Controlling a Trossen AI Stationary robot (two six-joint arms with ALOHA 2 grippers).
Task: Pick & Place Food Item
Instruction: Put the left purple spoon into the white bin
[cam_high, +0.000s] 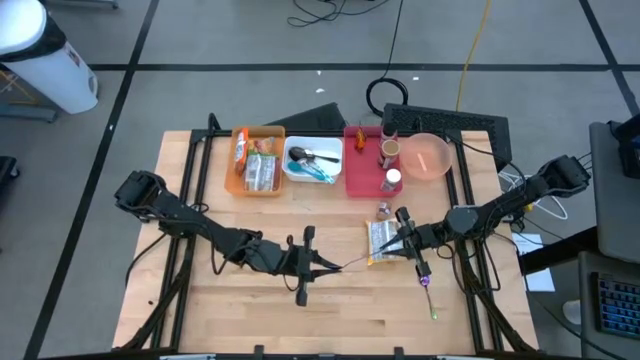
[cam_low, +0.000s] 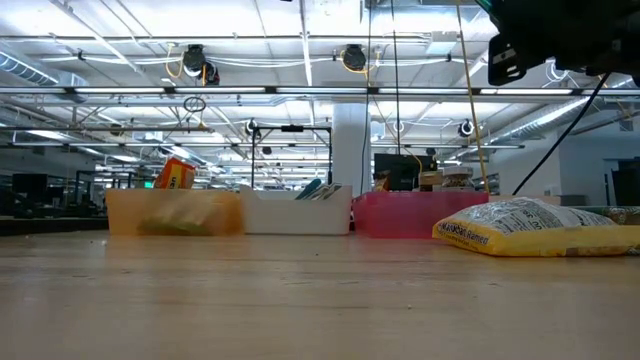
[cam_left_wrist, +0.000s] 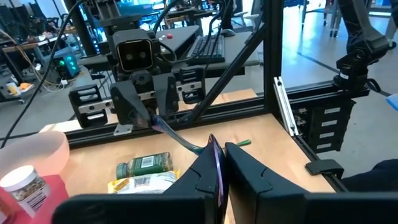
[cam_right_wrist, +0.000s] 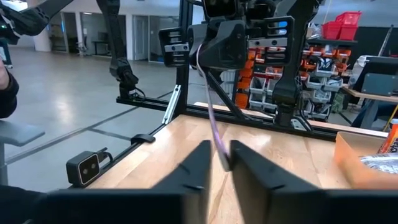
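A thin purple strip (cam_left_wrist: 180, 138) hangs in the air between my two grippers, above the middle of the table. My left gripper (cam_high: 328, 264) is shut on one end and my right gripper (cam_high: 398, 243) is closing on the other. Below the right gripper a yellow food bag (cam_high: 383, 240) lies flat on the table, also seen in the low view (cam_low: 540, 228). A small green-labelled jar (cam_left_wrist: 146, 163) lies on its side beside the bag. My left gripper pinches the strip's near end (cam_left_wrist: 216, 163) between its two fingers, coming in level from the table's left. The strip stands edge-up in the fingers, clear of the table. My right gripper has the strip's other end (cam_right_wrist: 219, 152) between its two fingers, not yet shut on it, coming in about level from the table's right. From there the strip runs in a slight curve to the left gripper, lifted clear of the table.
Along the far edge stand an orange bin (cam_high: 258, 160) with packets, a white bin (cam_high: 312, 162) with utensils, a red bin (cam_high: 372, 165) with bottles and a pink bowl (cam_high: 428, 155). A small green thing (cam_high: 433, 315) lies near the front right. Bare wood lies at the front.
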